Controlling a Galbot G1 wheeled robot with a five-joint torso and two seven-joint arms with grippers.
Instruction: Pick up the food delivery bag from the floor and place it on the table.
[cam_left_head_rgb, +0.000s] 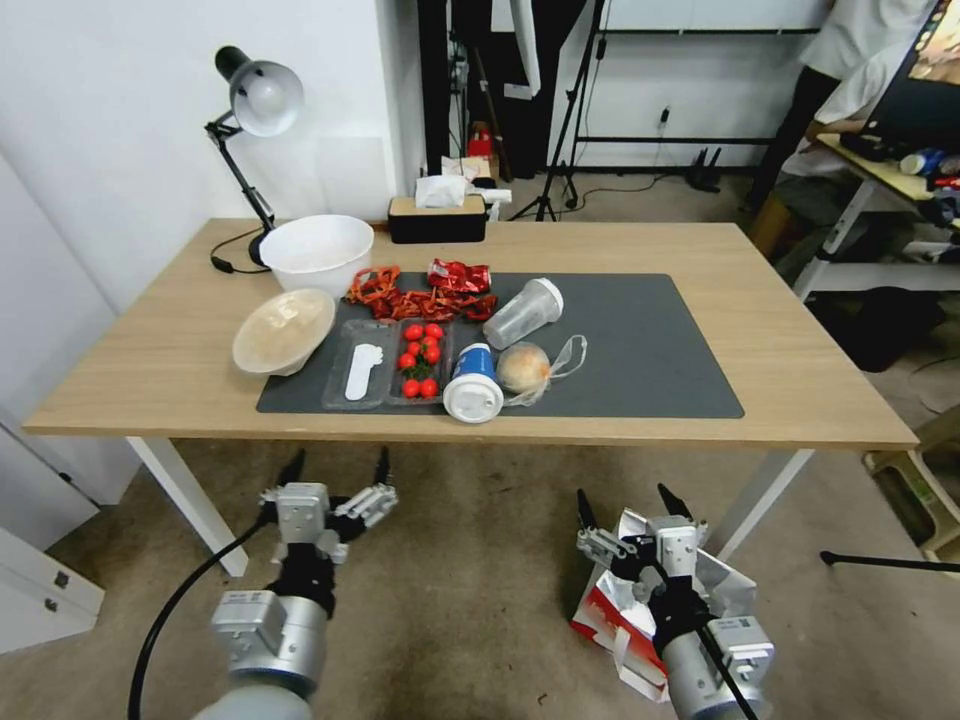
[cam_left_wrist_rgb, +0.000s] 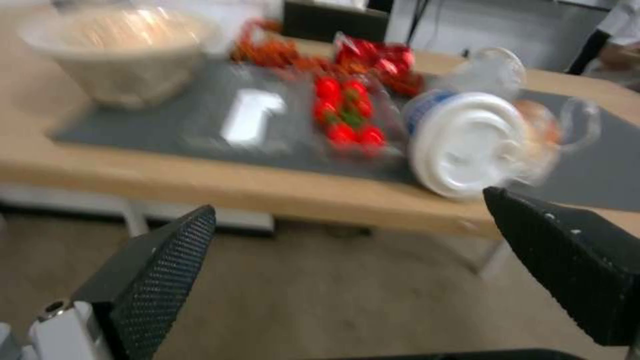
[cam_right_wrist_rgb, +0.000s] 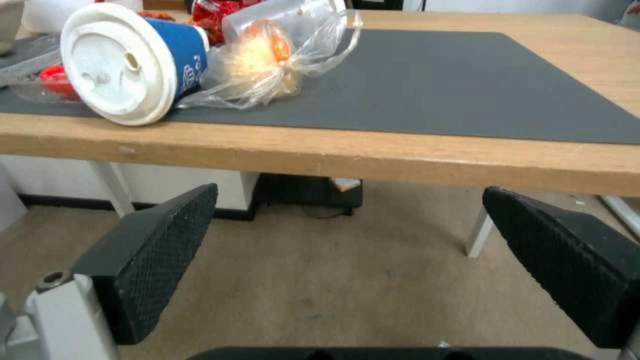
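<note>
Beneath the right gripper (cam_left_head_rgb: 628, 500), head view shows the food delivery bag (cam_left_head_rgb: 610, 610).

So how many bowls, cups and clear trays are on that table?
Bowls: 2 (white bowl, beige bowl)
Cups: 2 (blue cup, clear cup)
Clear trays: 2 (tomato tray, utensil tray)
Total: 6
</note>
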